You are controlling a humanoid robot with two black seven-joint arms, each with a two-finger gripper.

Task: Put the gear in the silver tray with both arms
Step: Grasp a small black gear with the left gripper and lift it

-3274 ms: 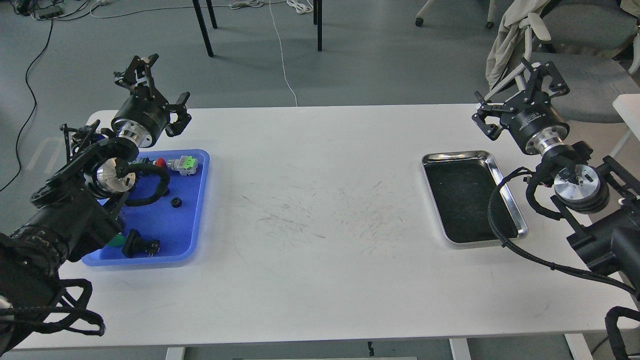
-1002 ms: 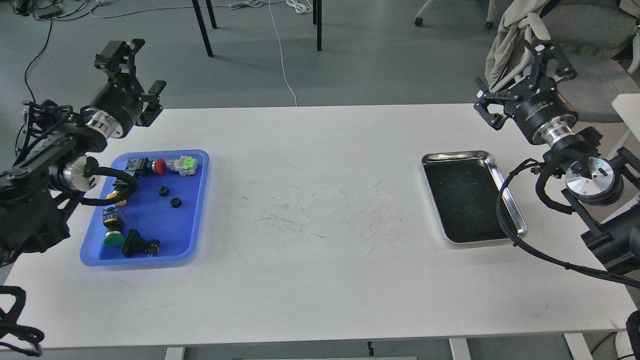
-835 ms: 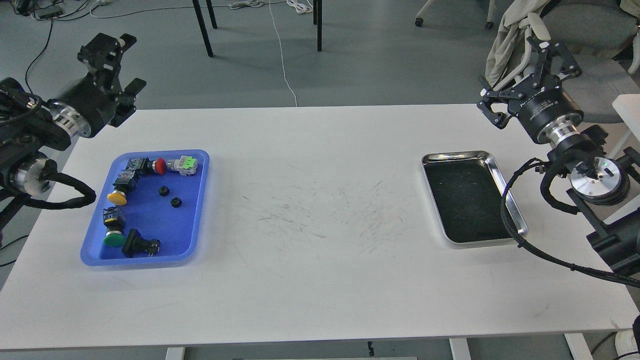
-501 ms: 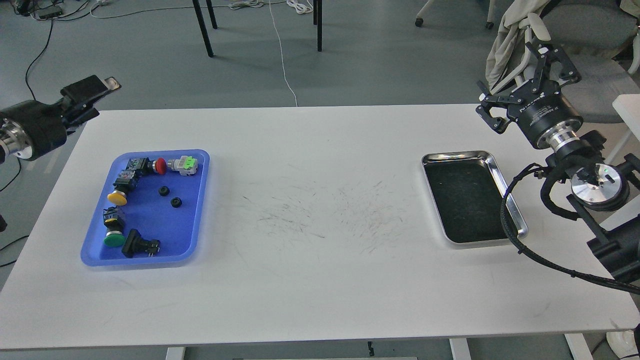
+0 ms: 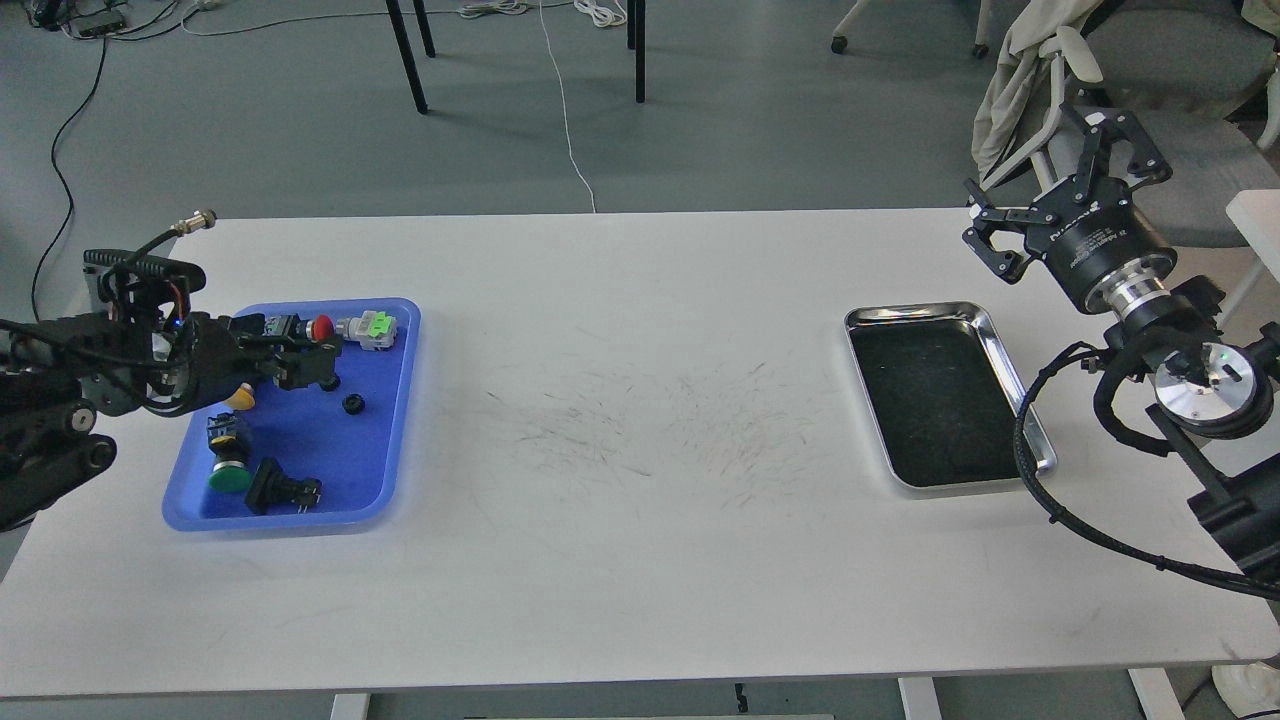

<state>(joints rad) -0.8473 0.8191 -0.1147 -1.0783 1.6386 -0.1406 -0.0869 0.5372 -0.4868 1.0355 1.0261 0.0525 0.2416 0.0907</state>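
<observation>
Two arms apart: left gripper over blue tray (silver tray bare).

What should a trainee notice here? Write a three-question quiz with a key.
1. True or false: a part already lies in the silver tray.
2. Which does the left tool hang over? A) the blue tray B) the silver tray C) bare tabletop
3. Fill in: the round button nearest the table's front edge is coloured ____.

Key: 1 false, since only its dark floor shows; 2 A; 3 green.
</observation>
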